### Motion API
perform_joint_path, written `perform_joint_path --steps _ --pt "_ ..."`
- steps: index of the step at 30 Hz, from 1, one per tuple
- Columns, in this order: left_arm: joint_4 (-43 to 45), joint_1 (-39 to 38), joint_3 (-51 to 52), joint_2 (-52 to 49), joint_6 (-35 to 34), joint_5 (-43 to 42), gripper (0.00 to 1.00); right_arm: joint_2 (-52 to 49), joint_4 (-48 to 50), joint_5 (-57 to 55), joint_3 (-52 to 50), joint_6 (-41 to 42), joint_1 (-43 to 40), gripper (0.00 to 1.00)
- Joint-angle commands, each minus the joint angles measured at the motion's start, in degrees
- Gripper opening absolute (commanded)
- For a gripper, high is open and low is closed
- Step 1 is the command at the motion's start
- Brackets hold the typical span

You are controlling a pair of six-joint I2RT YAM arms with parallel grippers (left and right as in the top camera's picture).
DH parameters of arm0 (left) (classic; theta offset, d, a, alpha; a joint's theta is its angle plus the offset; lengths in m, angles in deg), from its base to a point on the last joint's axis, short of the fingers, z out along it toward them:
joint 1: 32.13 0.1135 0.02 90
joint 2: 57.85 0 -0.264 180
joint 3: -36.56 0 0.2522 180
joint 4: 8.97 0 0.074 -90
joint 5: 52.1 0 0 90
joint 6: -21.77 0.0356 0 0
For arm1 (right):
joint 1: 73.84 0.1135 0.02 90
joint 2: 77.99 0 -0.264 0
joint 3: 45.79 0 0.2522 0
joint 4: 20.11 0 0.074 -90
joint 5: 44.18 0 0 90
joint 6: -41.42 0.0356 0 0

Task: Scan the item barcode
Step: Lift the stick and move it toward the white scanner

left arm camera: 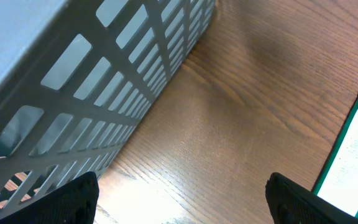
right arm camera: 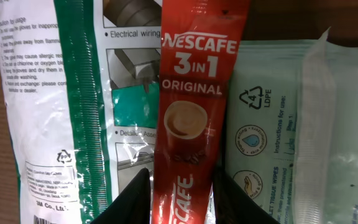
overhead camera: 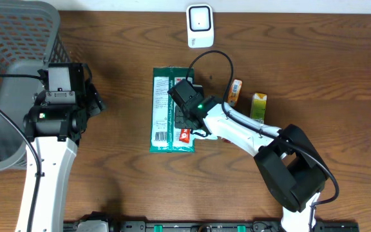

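Red Nescafe 3-in-1 sachet, coffee cup printed on it, sits on the green packet mid bench, right fingers astride its edges. Left fingers spread apart by the basket.

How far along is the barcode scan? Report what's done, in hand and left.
Done: the right gripper is at the Nescafe sachet, which lies on the green packet. In hand: its jaws are part open astride the sachet's edges; no lift shows. Left: carry it to the white scanner and present the barcode.
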Motion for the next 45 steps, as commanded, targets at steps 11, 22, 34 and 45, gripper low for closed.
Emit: perform_joint_path --steps 11,22,34,45 --pt "-0.15 0.31 -0.59 0.2 0.5 0.74 0.86 -0.42 -0.61 -1.42 0.33 1.05 -0.24 0.3" --pt "-0.15 0.31 -0.59 0.2 0.5 0.74 0.86 -1.18 -0.63 -3.06 0.33 1.03 -0.22 0.29" --pt "-0.15 0.31 -0.59 0.22 0.5 0.74 0.87 -2.19 0.2 -3.06 0.31 0.83 -0.09 0.11" --pt "-0.15 0.31 -0.59 0.2 0.52 0.74 0.87 1.88 0.87 -3.1 0.87 -7.13 -0.15 0.01"
